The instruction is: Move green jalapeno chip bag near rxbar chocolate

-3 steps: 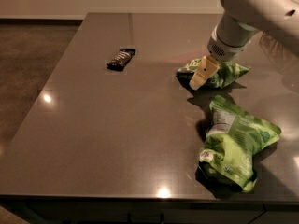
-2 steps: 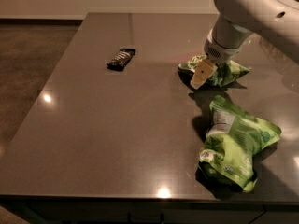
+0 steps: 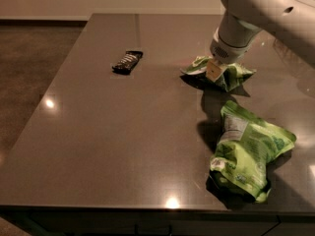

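The green jalapeno chip bag [image 3: 235, 74] lies at the table's far right, dark green with white patches. My gripper [image 3: 214, 71] comes down from the white arm [image 3: 256, 14] onto the bag's middle and touches it. The arm hides part of the bag's top. The rxbar chocolate [image 3: 127, 61], a slim black bar, lies flat on the far left-centre of the table, well apart from the bag, to its left.
A larger, bright lime-green bag [image 3: 248, 149] with a white label lies at the front right, just in front of the jalapeno bag. The dark table [image 3: 123, 141] has its front edge near the bottom of the view and its left edge dropping to the floor.
The arm has swung closer, more directly over the jalapeno bag. The bag's left end sits slightly further left. The bar and the big bag have not moved.
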Tool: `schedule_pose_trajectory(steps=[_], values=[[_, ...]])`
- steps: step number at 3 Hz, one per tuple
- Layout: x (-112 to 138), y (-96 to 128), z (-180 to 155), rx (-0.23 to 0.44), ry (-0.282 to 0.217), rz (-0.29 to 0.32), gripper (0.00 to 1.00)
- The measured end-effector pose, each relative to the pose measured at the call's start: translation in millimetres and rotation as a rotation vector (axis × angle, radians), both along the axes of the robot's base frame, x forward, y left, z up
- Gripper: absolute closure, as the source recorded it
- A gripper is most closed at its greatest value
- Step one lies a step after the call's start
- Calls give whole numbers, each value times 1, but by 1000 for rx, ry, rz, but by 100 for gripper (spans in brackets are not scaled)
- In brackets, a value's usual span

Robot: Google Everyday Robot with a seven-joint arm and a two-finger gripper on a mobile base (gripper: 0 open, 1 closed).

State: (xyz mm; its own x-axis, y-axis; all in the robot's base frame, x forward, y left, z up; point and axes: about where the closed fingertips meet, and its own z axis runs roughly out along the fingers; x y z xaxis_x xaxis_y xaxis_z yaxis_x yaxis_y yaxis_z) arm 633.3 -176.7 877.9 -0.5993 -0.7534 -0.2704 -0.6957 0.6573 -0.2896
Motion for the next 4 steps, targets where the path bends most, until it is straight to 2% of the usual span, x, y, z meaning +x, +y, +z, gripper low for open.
schedule_pose_trajectory(steps=[1,2,3,4], values=[[5,26,13,7,-20,72,88],[17,62,22,12,-46,163,100],[36,99,28,21,-73,239,100],[62,132,33,43,-102,286,99]])
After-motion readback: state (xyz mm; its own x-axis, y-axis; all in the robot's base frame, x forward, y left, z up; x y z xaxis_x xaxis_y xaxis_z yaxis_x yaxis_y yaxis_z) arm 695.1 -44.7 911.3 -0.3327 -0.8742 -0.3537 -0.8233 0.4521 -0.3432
